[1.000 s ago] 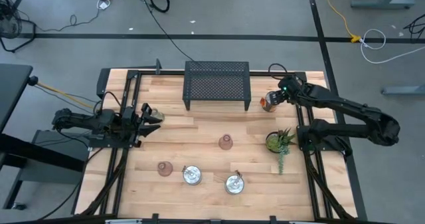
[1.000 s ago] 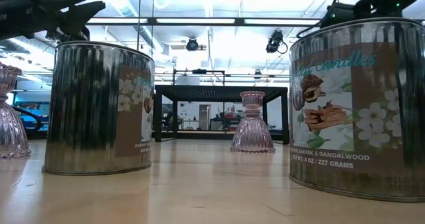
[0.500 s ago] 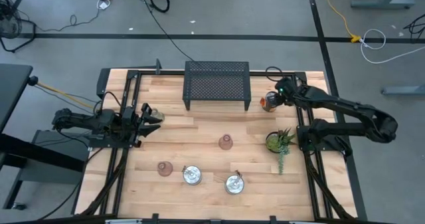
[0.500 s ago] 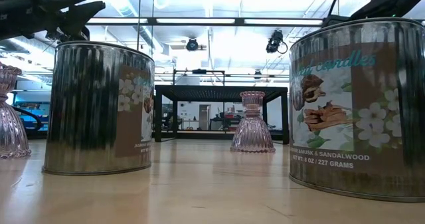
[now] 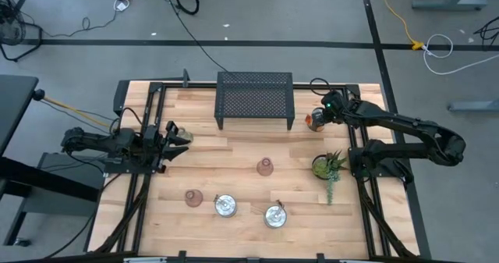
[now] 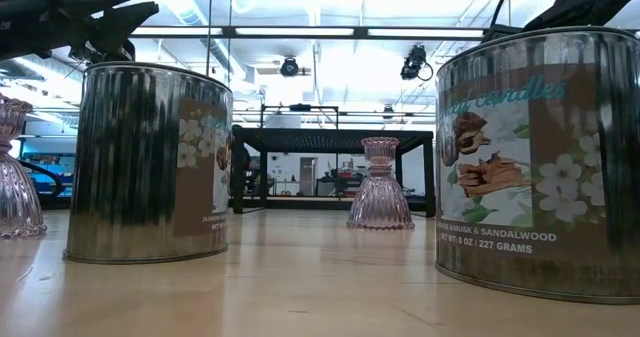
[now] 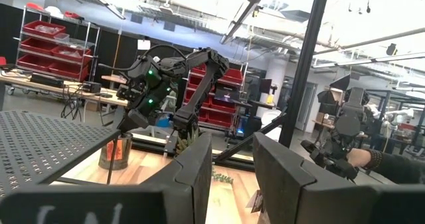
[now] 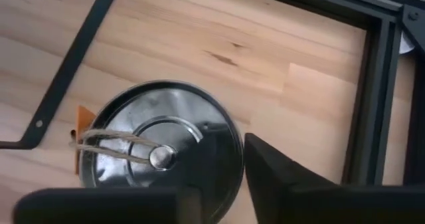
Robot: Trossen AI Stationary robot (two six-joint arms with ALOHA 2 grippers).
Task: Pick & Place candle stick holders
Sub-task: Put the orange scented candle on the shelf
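Two pinkish-brown candle stick holders stand on their wide bases on the wooden table, one at mid-table [image 5: 265,166] [image 6: 380,185] and one near the front left [image 5: 193,197] [image 6: 15,172]. A pale green holder shows beside my left gripper. My right gripper [image 5: 322,115] [image 8: 222,194] is closing and hangs over a silvery tin with an orange label [image 5: 314,122] [image 8: 159,154] at the far right. I cannot tell whether it touches the tin. My left gripper [image 5: 179,136] [image 7: 232,177] is open and empty at the table's left side.
Two silvery candle tins [image 5: 225,206] [image 5: 275,215] stand near the front edge. A potted plant [image 5: 327,166] stands at the right and a black mesh rack [image 5: 255,99] at the far middle. A person [image 7: 352,141] shows in the room beyond the table.
My right gripper has come down a little, over the orange-labelled tin.
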